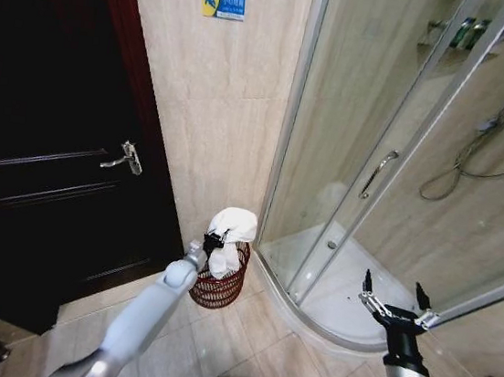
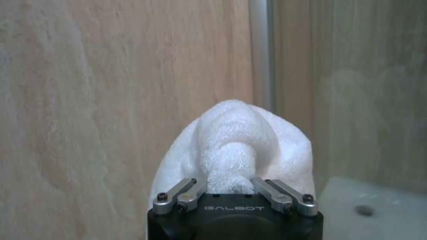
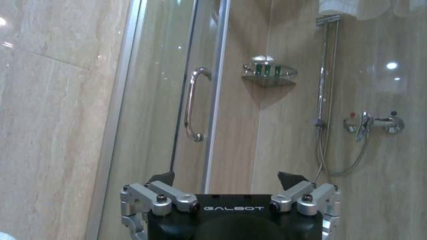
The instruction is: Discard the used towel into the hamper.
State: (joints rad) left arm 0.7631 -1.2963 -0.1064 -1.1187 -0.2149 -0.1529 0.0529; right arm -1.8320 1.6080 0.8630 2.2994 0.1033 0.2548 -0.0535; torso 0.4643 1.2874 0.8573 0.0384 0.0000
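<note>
The towel hung white and bunched right over the hamper, which stood on the floor in the corner by the shower enclosure. We had our left gripper clamped on the towel; our right gripper waited apart, spread and holding nothing. We judged 1 step remained, which called for loosening that grip squarely above the rim.

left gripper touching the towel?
Touching. Left wrist view: the left gripper has its fingers closed on the white towel.
</note>
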